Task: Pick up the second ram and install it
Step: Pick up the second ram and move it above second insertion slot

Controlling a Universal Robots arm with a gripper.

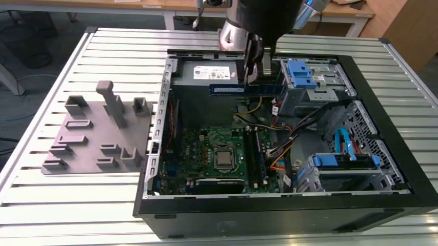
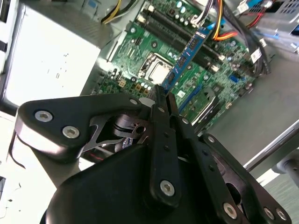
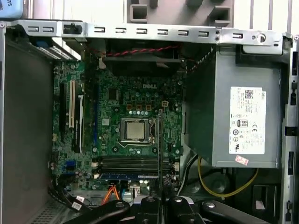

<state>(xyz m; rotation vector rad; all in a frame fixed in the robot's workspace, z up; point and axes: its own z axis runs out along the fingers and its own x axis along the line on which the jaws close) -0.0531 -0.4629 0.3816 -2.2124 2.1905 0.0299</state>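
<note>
the pincer [image 1: 252, 76] is closed onto the second ram [image 1: 229, 89], its two fingers [image 2: 164, 116] pressed against the flat faces of the blue-green board, which hangs level just under the fingertips and sticks out to either side of them in the exterior view. in the second wrist view the stick [image 2: 189, 51] runs away from the fingertips with its pale label facing the camera, held up in the air and not touching anything else. directly beneath the pincer lies the green motherboard [image 1: 205, 143] inside the open computer case [image 1: 356, 66], with the processor socket [image 3: 134, 129] near the middle and the row of memory slots [image 3: 128, 164] just beside it; a blue strip along one slot may be a stick already seated, though that is hard to tell. the grey power supply [image 1: 205, 72] sits close behind the held board. well off to the side of the pincer, outside the case, the grey plastic block [image 1: 96, 138] rests on the slatted metal counter [image 1: 123, 51].
</note>
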